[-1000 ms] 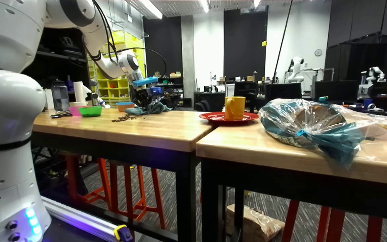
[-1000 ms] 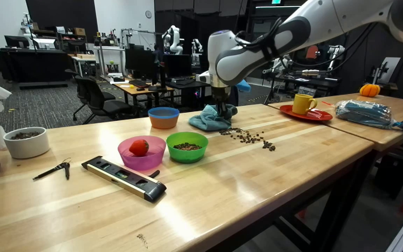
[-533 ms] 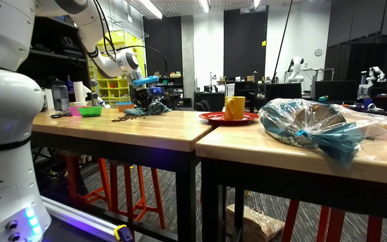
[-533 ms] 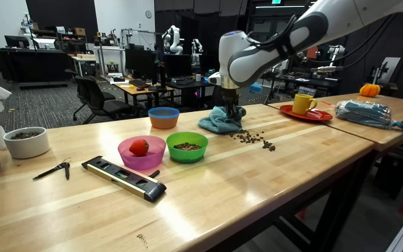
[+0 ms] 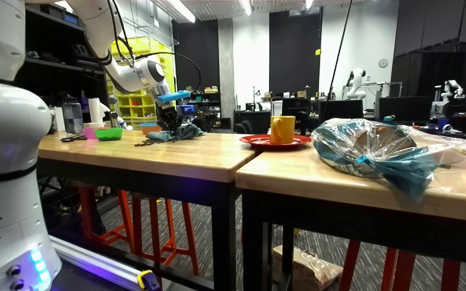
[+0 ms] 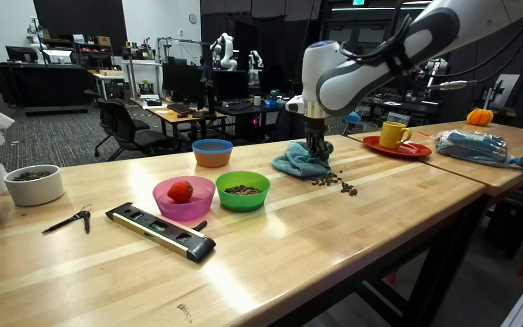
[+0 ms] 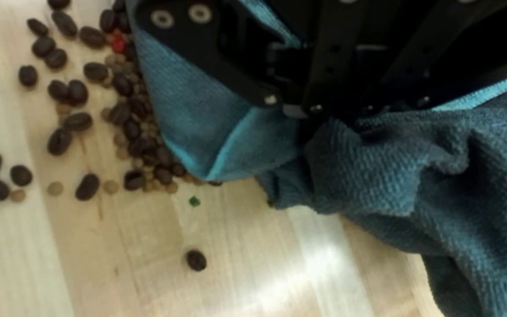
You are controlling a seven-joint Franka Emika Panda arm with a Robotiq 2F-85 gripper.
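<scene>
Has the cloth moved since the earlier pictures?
Yes: in an exterior view, the cloth has slid away from the green bowl, toward the plate.

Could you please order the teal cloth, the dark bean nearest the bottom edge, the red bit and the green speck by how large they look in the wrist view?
Largest to smallest:
1. Teal cloth, by far
2. Dark bean
3. Red bit, a little smaller
4. Green speck

I have the end effector (image 7: 310, 116) pinching a bunched teal towel (image 7: 385, 167) that rests on the pale wooden surface (image 7: 244, 246). Dark coffee beans (image 7: 142, 146) and small tan round seeds (image 7: 120, 140) crowd its edge, a red fragment (image 7: 118, 43) among them; I see others scattered apart, one lone bean (image 7: 196, 260) near a green fleck (image 7: 194, 201).
</scene>
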